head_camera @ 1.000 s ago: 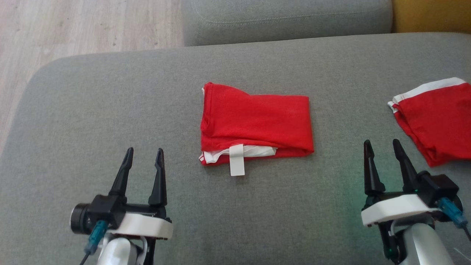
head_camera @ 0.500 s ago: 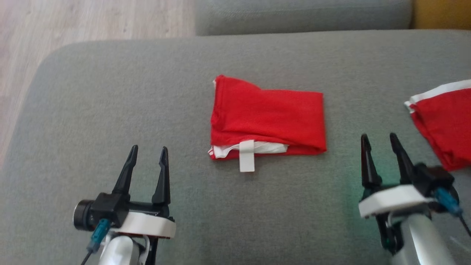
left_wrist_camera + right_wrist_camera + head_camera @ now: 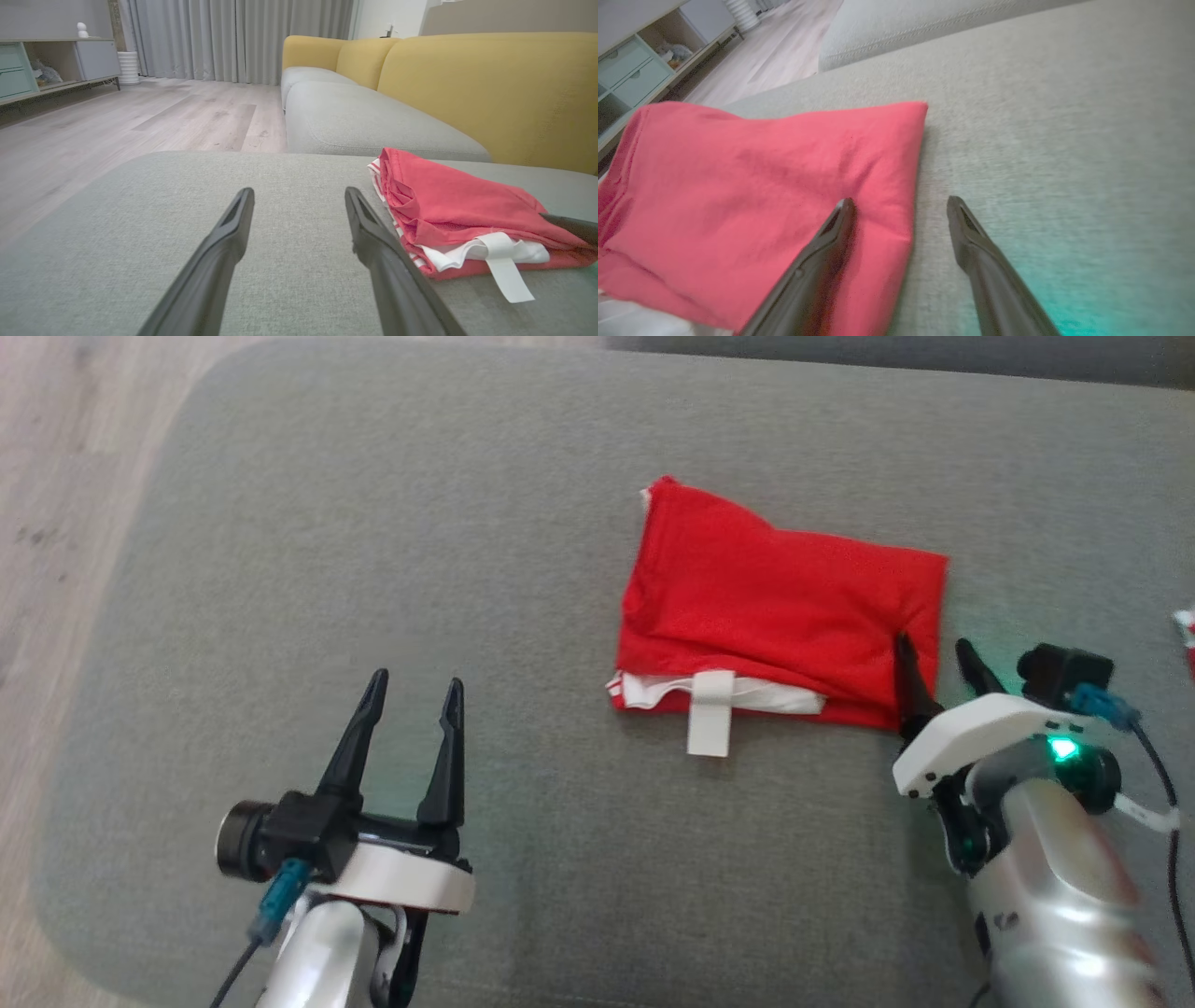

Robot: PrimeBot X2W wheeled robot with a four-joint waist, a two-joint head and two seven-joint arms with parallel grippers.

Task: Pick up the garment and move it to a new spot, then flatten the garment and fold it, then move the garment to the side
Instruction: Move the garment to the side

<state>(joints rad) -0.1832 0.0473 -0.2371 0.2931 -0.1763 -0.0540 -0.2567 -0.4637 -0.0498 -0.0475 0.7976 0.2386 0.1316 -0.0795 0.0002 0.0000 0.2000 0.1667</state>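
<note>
The garment [image 3: 775, 607] is a folded red piece with white trim and a white tab at its near edge, lying on the grey cushion [image 3: 373, 523]. In the left wrist view the garment [image 3: 458, 205] lies to the right of the fingers. My right gripper [image 3: 934, 649] is open at the garment's right edge, one finger over the red cloth and one over the cushion; the right wrist view shows the same straddle of the garment [image 3: 761, 186] by the right gripper [image 3: 899, 203]. My left gripper [image 3: 415, 686] is open over bare cushion, well left of the garment, with nothing between the fingers of the left gripper [image 3: 299, 193].
A sliver of another red and white cloth [image 3: 1186, 635] shows at the far right edge. Wooden floor [image 3: 56, 476] lies beyond the cushion's left edge. A yellow sofa back [image 3: 490, 84] and a second grey seat [image 3: 355, 116] stand behind.
The head camera has swung, shifting the whole picture. My right gripper has moved left and forward, from bare cushion to the garment's right edge. The left gripper keeps its place.
</note>
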